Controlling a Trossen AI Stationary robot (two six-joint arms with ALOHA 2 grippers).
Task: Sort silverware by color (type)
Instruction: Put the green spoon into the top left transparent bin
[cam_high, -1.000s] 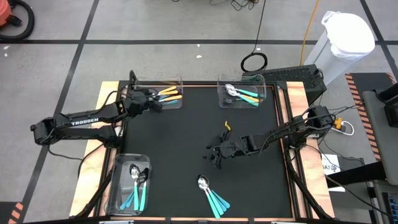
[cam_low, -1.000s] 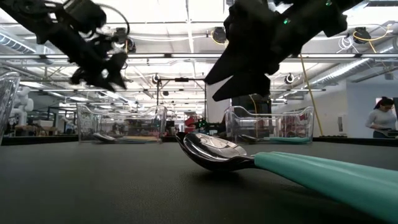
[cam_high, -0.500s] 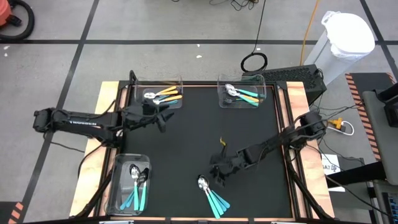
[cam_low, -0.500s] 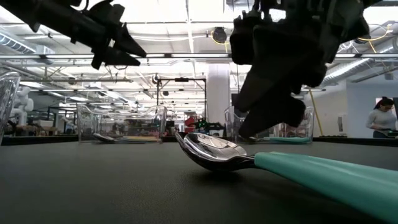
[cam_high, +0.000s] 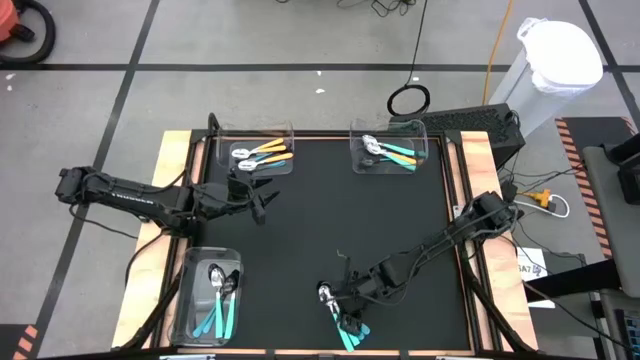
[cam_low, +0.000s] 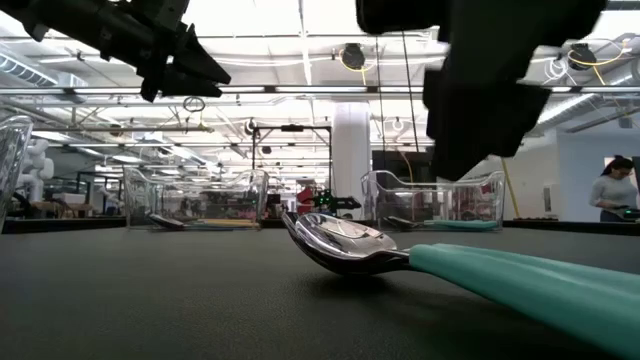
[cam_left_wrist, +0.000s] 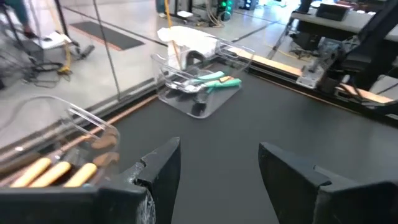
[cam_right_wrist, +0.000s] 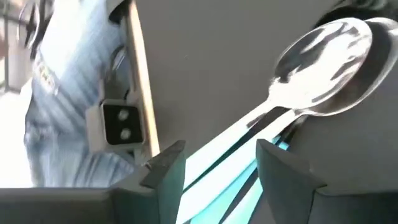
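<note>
Several spoons with light teal handles (cam_high: 347, 322) lie stacked on the black mat near its near edge, bowls (cam_right_wrist: 326, 68) toward the far left. My right gripper (cam_high: 345, 298) hovers open just above them; in its wrist view the fingers (cam_right_wrist: 168, 163) stand on either side of the handles (cam_right_wrist: 230, 155). The low view shows it (cam_low: 490, 100) above the spoon (cam_low: 350, 245). My left gripper (cam_high: 262, 202) is open in the air over the mat's left part, near side of the orange-spoon bin (cam_high: 256, 155).
Three clear bins sit at the mat's corners: orange-handled spoons far left, teal-handled spoons far right (cam_high: 390, 152), light blue and teal ones near left (cam_high: 212, 300). The mat's middle (cam_high: 320, 215) is bare. A person in jeans (cam_right_wrist: 68, 93) stands beyond the table's edge.
My right gripper has moved toward the near edge and down, from the mat's middle to just over the stacked spoons. My left gripper has drawn back from the orange-spoon bin toward the near edge. The spoons on the mat have not moved.
</note>
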